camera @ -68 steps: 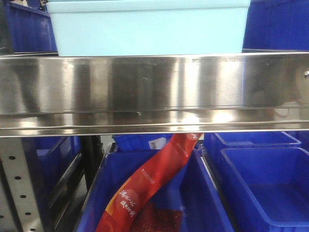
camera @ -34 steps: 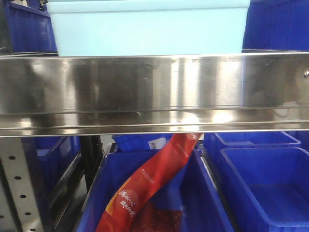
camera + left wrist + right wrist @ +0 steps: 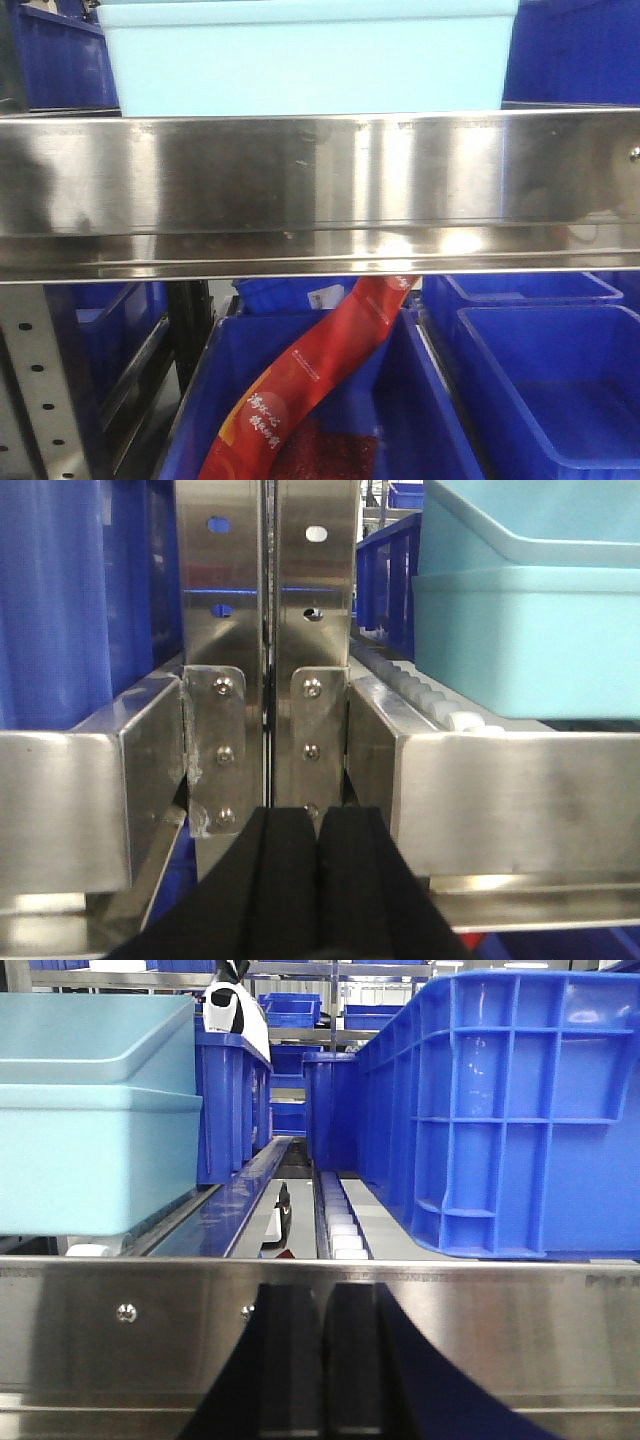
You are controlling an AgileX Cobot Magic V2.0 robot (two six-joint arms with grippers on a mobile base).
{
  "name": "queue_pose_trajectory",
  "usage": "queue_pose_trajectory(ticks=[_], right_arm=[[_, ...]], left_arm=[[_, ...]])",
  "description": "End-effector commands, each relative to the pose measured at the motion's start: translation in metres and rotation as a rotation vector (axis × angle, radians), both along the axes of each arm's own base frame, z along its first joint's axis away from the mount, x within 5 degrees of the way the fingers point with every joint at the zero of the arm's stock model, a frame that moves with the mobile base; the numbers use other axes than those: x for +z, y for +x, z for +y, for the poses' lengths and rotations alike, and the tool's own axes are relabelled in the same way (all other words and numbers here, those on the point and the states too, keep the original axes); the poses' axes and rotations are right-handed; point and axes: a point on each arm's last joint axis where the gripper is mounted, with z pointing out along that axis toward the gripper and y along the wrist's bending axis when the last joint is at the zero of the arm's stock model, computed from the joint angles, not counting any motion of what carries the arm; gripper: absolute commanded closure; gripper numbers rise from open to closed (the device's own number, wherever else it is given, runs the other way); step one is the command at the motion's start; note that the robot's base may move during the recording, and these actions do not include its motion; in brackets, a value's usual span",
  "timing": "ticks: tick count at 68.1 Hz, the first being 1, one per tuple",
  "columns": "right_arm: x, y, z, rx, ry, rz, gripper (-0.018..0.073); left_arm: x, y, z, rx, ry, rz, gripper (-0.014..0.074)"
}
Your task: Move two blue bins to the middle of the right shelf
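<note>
Well, my right pincer (image 3: 320, 1360), pressed together, has a ribbed dark-blue bin (image 3: 500, 1110) at two o'clock; left pincer (image 3: 318, 880) likewise closed.

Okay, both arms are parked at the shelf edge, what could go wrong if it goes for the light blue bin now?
1. Both grippers, left gripper and right gripper, look shut and sit low against the steel shelf rail; reaching straight forward may hit it.
2. The light blue bin stands close beside a dark blue crate, so a finger may have little room on that side.
3. The bin rests on rollers, so a push could slide it away.
</note>
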Motion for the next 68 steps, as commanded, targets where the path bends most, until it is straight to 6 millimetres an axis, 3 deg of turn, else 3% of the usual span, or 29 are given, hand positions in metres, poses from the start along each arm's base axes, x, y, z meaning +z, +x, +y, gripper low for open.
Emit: queue_pose_trajectory(ticks=[1, 68], right_arm=[[0.0015, -0.0004, -0.0002, -0.004, 0.002, -0.024, 0.0726], [0.0015, -0.0004, -0.0002, -0.004, 0.002, -0.024, 0.0726]], left_arm=[[0.0041, -0.0006, 0.0002, 0.002, -0.018, -0.045, 0.0697], [0.0062, -0.0007, 0.0003, 0.002, -0.022, -0.067, 0.0697]])
